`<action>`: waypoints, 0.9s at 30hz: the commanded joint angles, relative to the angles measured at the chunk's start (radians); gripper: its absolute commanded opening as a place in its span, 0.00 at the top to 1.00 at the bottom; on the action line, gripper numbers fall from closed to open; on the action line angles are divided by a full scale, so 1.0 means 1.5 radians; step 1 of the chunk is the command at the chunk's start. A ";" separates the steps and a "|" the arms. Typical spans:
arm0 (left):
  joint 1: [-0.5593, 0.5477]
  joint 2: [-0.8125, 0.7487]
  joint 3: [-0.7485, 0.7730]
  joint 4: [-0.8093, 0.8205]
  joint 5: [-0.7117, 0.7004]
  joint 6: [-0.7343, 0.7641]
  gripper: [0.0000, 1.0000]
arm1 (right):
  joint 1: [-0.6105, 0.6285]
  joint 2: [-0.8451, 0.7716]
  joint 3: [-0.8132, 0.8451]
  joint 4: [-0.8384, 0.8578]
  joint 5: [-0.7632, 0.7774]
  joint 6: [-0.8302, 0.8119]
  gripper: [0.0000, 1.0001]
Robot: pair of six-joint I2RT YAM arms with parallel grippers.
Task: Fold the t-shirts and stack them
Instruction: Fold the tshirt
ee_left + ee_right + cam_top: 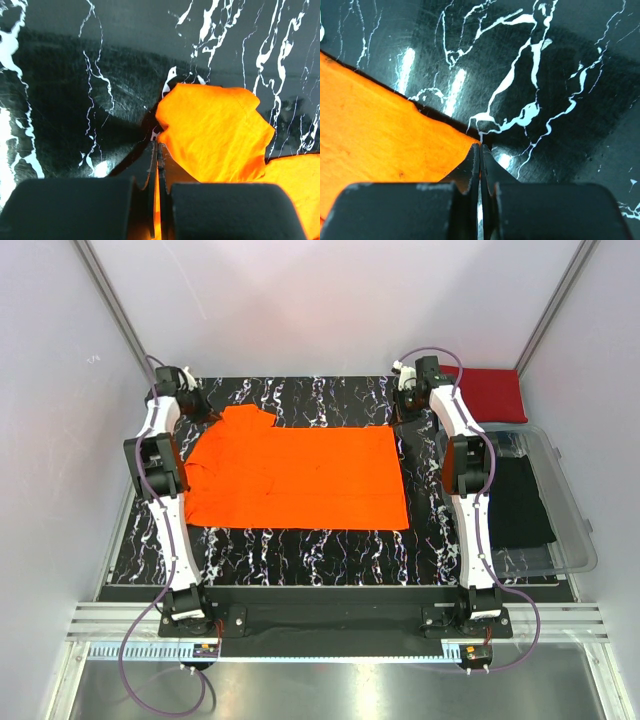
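Observation:
The bright orange t-shirt (300,475) lies spread flat on the black marbled table (300,555). My left gripper (207,412) is at its far left corner. In the left wrist view the left gripper (157,145) is shut, with orange cloth (215,130) pinched between the fingers. My right gripper (403,405) is at the shirt's far right corner. In the right wrist view the right gripper (480,146) is shut on the very corner of the orange cloth (375,135). The deep red t-shirt (490,393) lies folded at the back right.
A clear plastic bin (575,530) stands at the right edge of the table with a black cloth (520,500) in it. Grey walls close in the left, right and back sides. Bare table shows in front of the shirt.

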 commanded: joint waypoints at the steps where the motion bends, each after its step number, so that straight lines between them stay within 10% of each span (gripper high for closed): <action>1: 0.002 -0.076 -0.014 0.049 0.012 -0.007 1.00 | 0.002 -0.030 -0.008 0.038 0.035 -0.002 1.00; 27: 0.021 -0.268 -0.263 0.138 -0.014 -0.017 1.00 | 0.003 -0.256 -0.324 0.271 0.109 0.049 1.00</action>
